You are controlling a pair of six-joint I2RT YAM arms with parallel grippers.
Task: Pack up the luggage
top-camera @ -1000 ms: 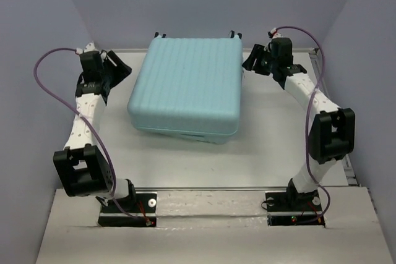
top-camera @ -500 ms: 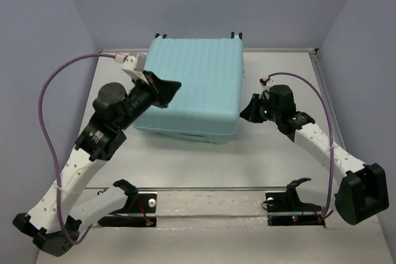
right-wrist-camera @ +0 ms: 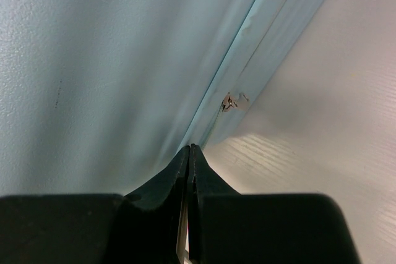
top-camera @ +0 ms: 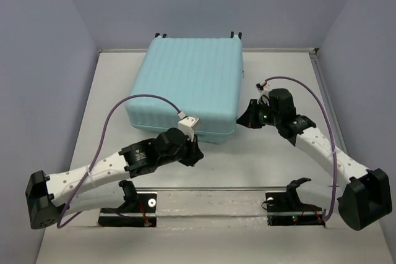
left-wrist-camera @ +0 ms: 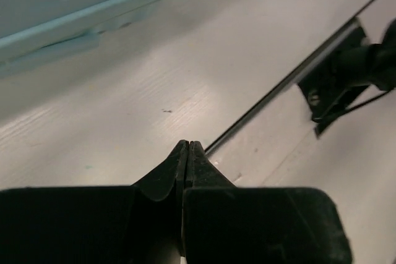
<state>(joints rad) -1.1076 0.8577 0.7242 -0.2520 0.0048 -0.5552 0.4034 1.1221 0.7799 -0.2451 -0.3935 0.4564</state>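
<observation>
The luggage (top-camera: 185, 81), a pale aqua-blue ribbed hard-shell case, lies closed and flat at the back middle of the table, its wheels toward the far wall. My left gripper (top-camera: 197, 156) is low over the table just in front of the case's near edge, shut and holding nothing. From the left wrist, its tips (left-wrist-camera: 187, 144) point at bare table with the luggage (left-wrist-camera: 74, 4) up and to the left. My right gripper (top-camera: 245, 117) is shut beside the case's near right corner. Its tips (right-wrist-camera: 189, 148) meet at the seam of the luggage (right-wrist-camera: 93, 60), just short of a small metal zipper pull (right-wrist-camera: 229, 101).
A metal rail (top-camera: 216, 188) crosses the table in front of the arm bases. The right arm's black base mount (left-wrist-camera: 334, 85) shows in the left wrist view. Grey walls close in the table on the left, right and back.
Both arms swung from the back corners beside the case down to its near side. Both grippers went from open to shut. The luggage has hardly moved.
</observation>
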